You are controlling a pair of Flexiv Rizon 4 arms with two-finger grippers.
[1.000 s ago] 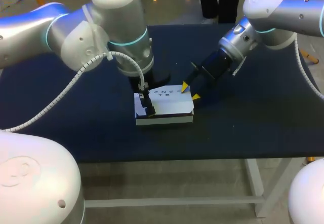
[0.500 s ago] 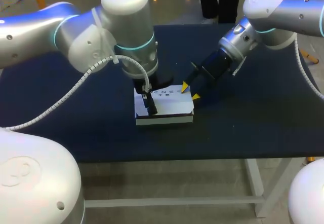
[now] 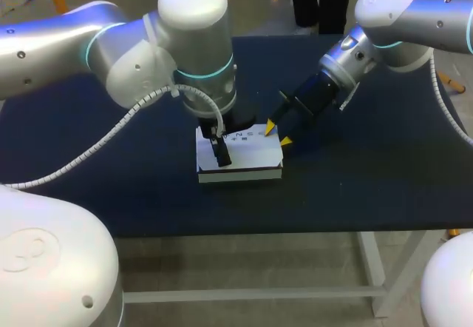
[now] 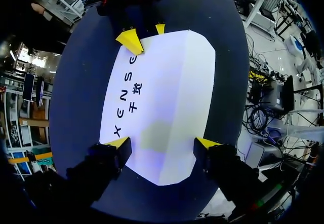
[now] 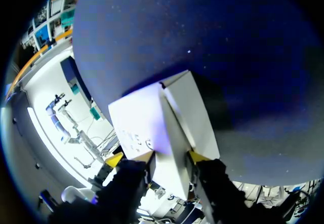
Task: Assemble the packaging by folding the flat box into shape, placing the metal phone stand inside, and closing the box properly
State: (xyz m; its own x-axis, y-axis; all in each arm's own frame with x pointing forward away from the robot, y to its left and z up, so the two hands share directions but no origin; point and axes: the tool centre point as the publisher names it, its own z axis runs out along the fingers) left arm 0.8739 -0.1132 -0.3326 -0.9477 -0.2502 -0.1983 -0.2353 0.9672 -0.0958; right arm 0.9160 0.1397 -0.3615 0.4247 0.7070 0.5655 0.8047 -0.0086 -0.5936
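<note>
The white box (image 3: 244,157) lies flat near the middle of the dark blue worktop (image 3: 355,194). It is folded into shape and its top looks shut. I cannot see the phone stand. It may be inside, but the pictures do not show that.

The box is longer than it is wide. Its long way runs side to side, from one arm to the other.

The left arm (image 3: 133,53) hangs over the left end of the box. The left jaws are wide open and point down. One yellow fingertip (image 4: 117,143) is at each long side of the box, right by the edges. I do not think they squeeze it.

The right arm (image 3: 414,16) comes in low from the far right. The right jaws are at the other end, at the far corner. They are narrow, with the edge of the box between them. One tip is on the top and one is on the end wall, so they look to pinch that edge.

Both arms are right at the box, one at each end. I think the job is almost done, and the step now is to press the last flap shut. The box looks light, so it could slide or tip if only one side pushes.
</note>
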